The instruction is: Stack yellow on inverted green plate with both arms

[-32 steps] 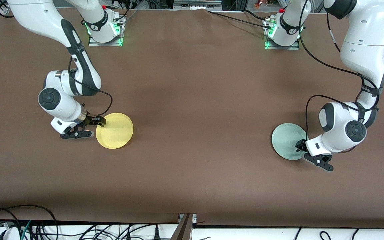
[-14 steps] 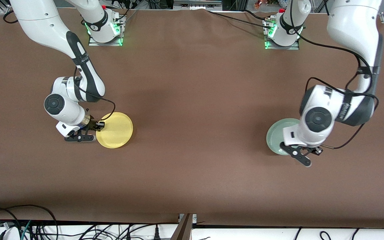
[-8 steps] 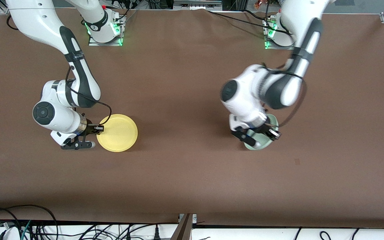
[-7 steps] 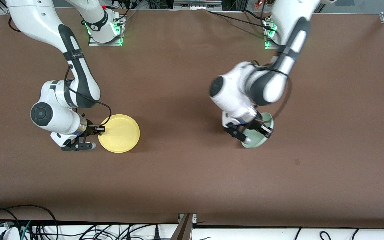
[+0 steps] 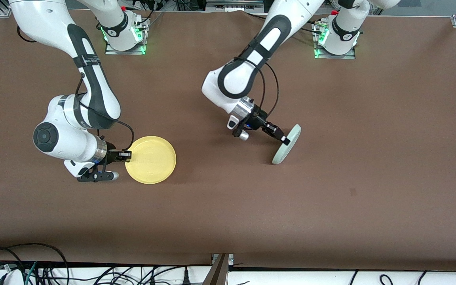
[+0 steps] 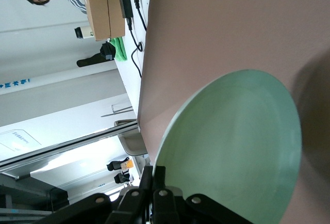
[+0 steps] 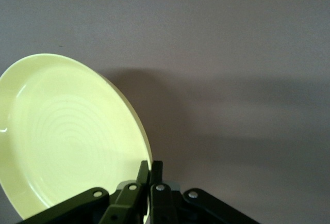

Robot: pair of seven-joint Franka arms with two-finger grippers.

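On the brown desk (image 5: 228,198) nothing is stacked yet. The left gripper (image 5: 285,140), at centre, has its jaws pinching the green plate (image 5: 287,144) on edge, mid-flip. At nine o'clock, the right gripper (image 5: 127,156) pinches the yellow (image 5: 151,160) by its rim, waiting.

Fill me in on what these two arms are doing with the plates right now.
Each arm holds one plate by its rim. The left gripper is shut on the green plate, which is turned nearly on edge over the middle of the table. The right gripper is shut on the yellow plate, held roughly level toward the right arm's end of the table. The plates are apart, so nothing is stacked yet.
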